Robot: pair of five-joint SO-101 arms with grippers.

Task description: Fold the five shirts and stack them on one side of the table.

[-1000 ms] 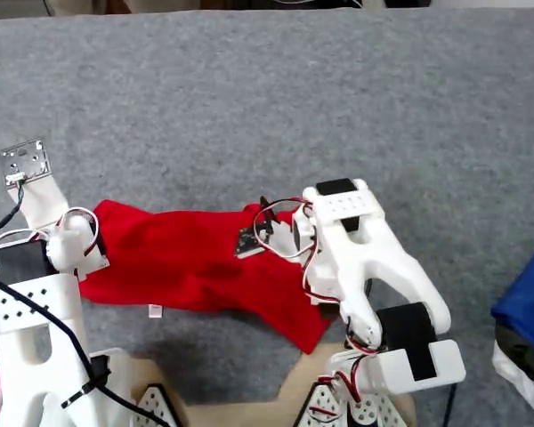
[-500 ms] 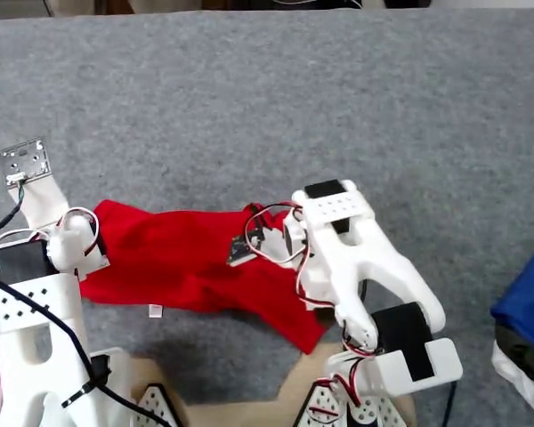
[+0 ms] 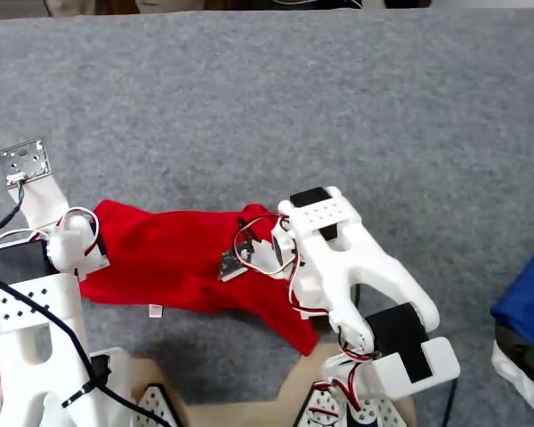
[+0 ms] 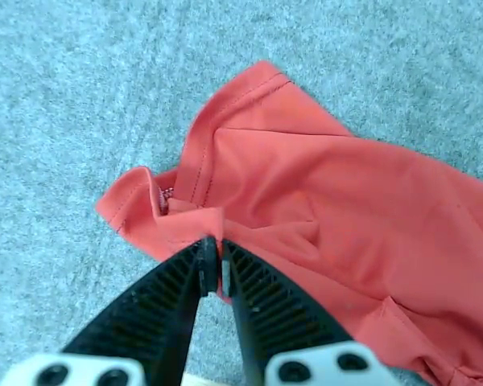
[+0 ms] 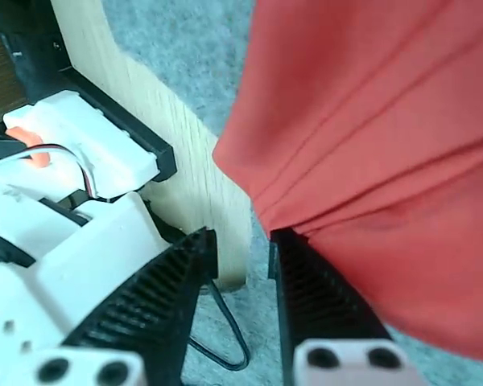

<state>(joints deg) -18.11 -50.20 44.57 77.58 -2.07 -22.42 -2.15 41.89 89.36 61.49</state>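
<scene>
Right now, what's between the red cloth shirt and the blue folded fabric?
High view: a white plastic robot arm by the red shirt, then bare grey felt table.

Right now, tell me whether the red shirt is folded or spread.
Neither: the red shirt lies bunched in a creased strip, left gripper pinching one end.

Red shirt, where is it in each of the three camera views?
High view: the red shirt lies on the grey table, between the two arms.
Left wrist view: the shirt spreads out beyond the left claw, which pinches its edge.
Right wrist view: the shirt sits beside the open right claw.
Shared landmark: the grey table.
</scene>
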